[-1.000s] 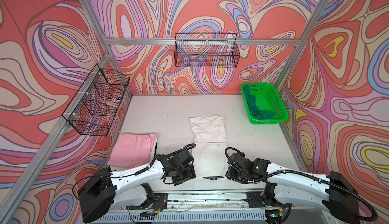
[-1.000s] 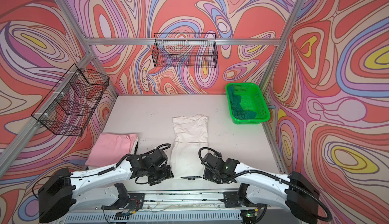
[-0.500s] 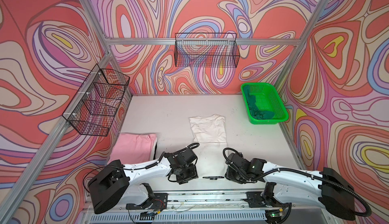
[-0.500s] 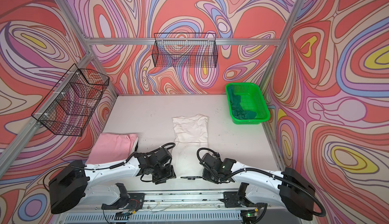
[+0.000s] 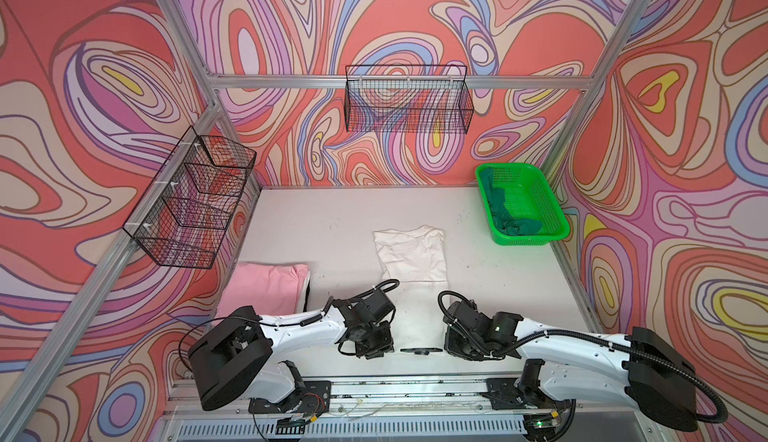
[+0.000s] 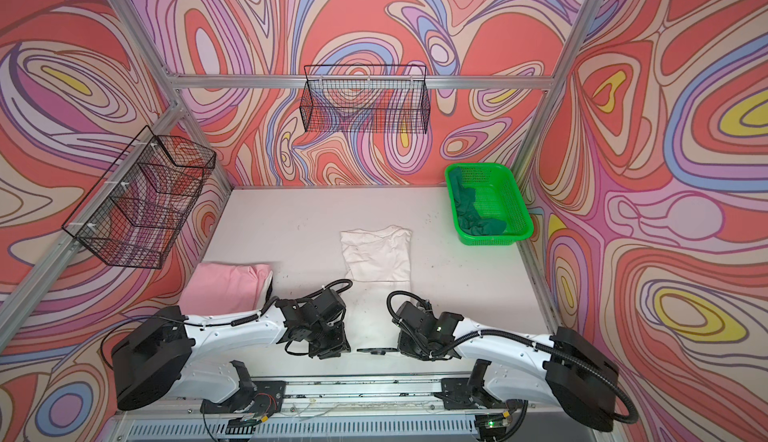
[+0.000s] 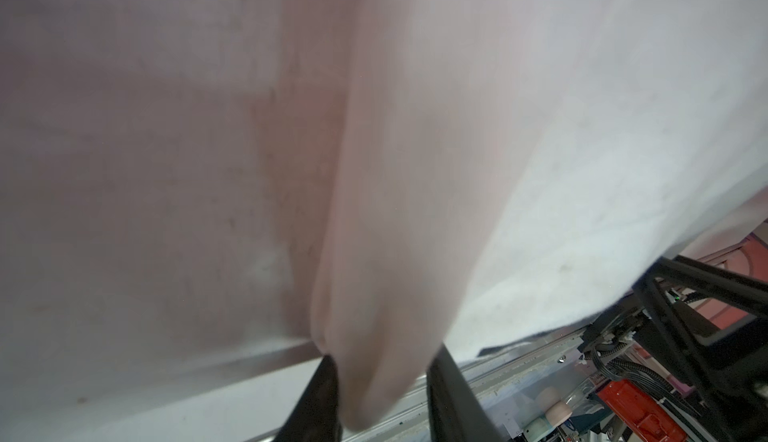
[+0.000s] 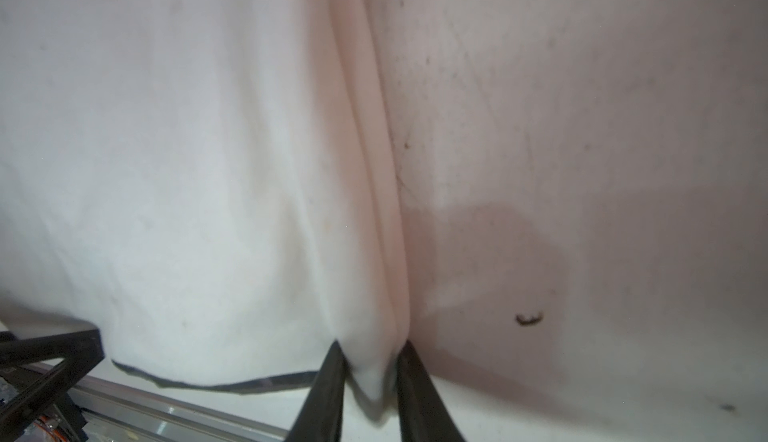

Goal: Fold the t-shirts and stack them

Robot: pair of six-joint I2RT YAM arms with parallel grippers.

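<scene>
Gripping, left arm: I see the left gripper (image 7: 384,373) down at the near edge of the table (image 5: 332,220). Its two black fingers (image 7: 320,394) are narrowed onto a bunched fold of the white t-shirt (image 5: 411,253), and the cloth fills the gap and touches both.
Gripping, right arm: my right gripper (image 8: 371,361) has its jaws drawn close together, pinching a corner of the same shirt between them.
White t-shirt: it lies lengthwise down the middle of the table in both top views. The far part is a brighter, creased layer, and the near part runs between my two wrists to the front edge.
Pink t-shirt (image 5: 266,290): folded flat at the near left of the table, just beside my left arm and apart from the white one.
Dark green t-shirt (image 5: 505,215): crumpled inside the green basket (image 5: 528,238) at the far right corner.
Wire baskets: one (image 5: 407,103) hangs on the back wall and another (image 5: 191,203) on the left wall, both above the table.
Small black piece (image 5: 420,350): flat at the front edge between the two grippers; I cannot tell what it is.
Table surface: speckled with dark marks in the right wrist view.
</scene>
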